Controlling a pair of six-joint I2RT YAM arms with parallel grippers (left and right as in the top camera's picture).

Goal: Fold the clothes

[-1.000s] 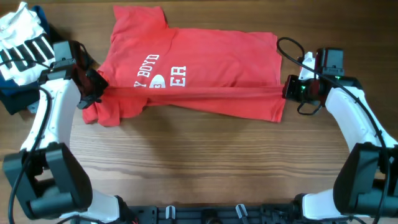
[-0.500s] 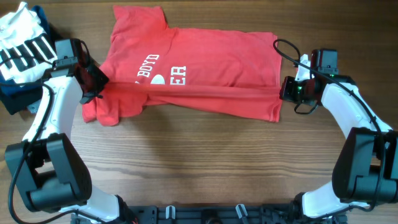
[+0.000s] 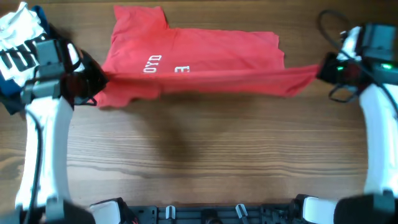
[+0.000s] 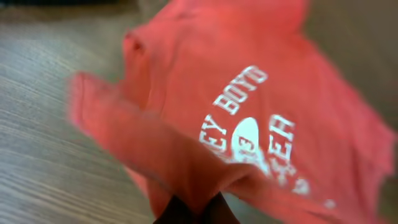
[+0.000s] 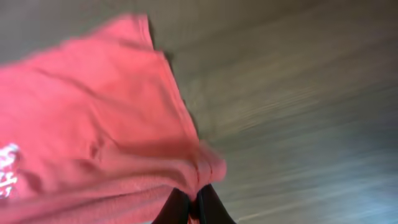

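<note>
Inspection of the spreading in progress: the shirt [image 3: 205, 53] lies across the 12 o'clock half of the table [image 3: 199, 162], chest up, with its near edge raised off the wood and drawn into a taut red band. The left gripper [image 3: 94, 83], at about 10 o'clock, has its jaws fully closed on the sleeve-side end of that band; the left wrist view confirms cloth pinched between the fingertips. The right gripper [image 3: 319, 70], at about 2 o'clock, is likewise clamped tight on the hem-side corner. Change noted against a second ago: both arms have risen and spread apart, the right one carrying its corner out past the shirt's own edge toward 3 o'clock, and the slack fold has become a straight line. The band has also travelled toward 12 o'clock, so the lettering [image 3: 152, 64] now shows only in fragments. Judgement: the shirt is being stretched and spread out, not yet laid down. The striped garment [image 3: 18, 43] at 10 o'clock sits just beside the left arm, untouched.
</note>
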